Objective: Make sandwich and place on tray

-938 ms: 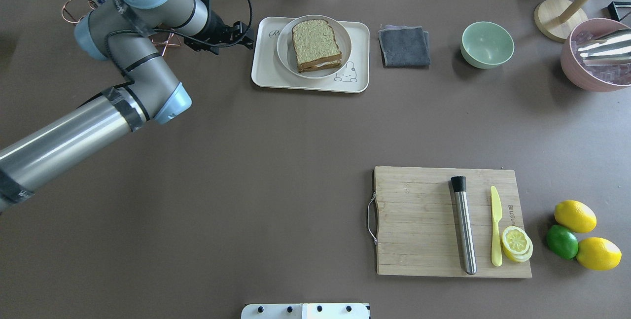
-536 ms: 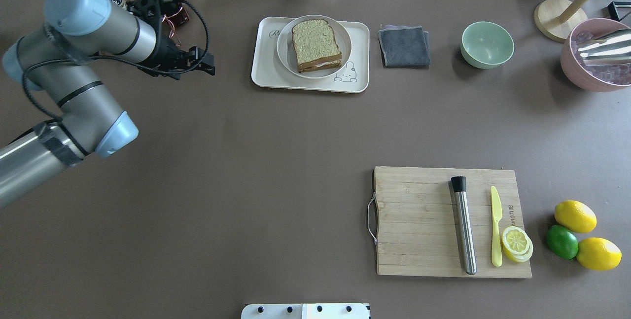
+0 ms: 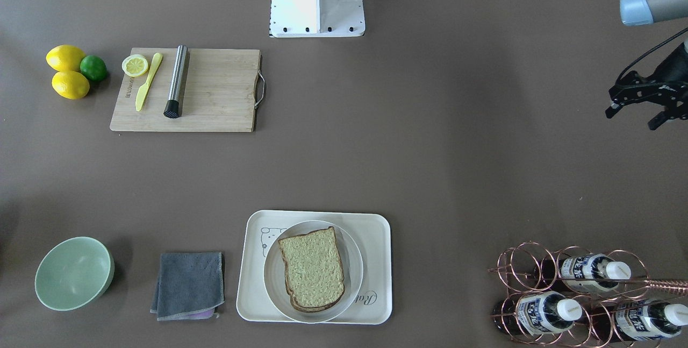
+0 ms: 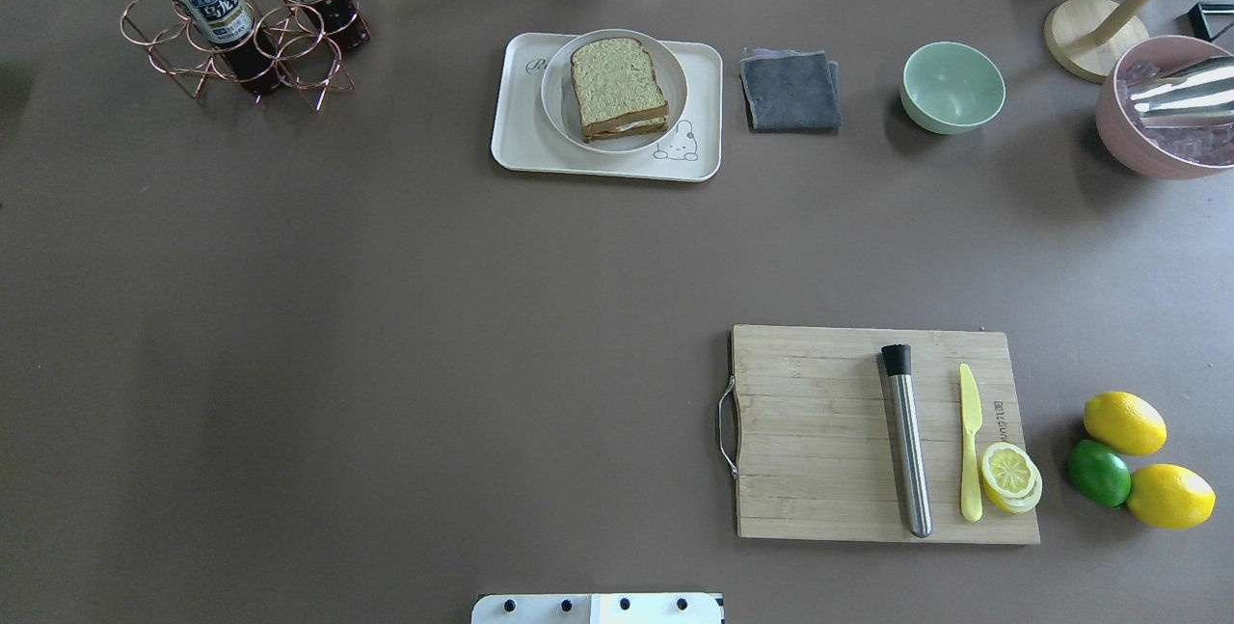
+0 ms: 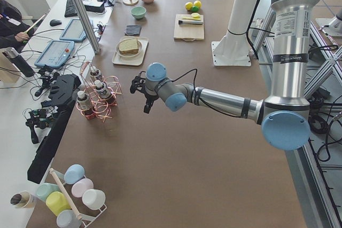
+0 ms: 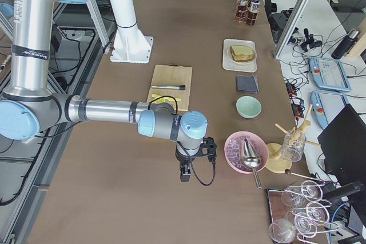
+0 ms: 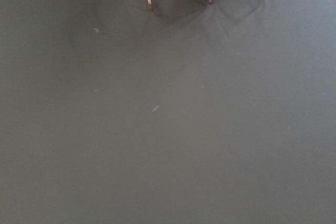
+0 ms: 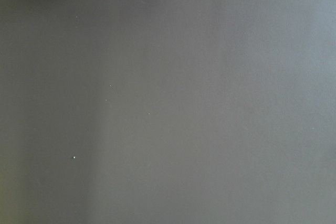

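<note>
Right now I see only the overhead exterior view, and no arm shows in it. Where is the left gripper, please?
Observer: The black two-finger left gripper hangs over the brown table at the edge of the front-facing view, apart from the copper wire bottle rack.
Operator: Does it hold something?
Observer: No. Its fingers stand apart, with nothing between them.
Operator: And the right gripper?
Observer: The right gripper shows only in the exterior right view, beside the round pink bowl. I cannot tell whether it is open.
</note>
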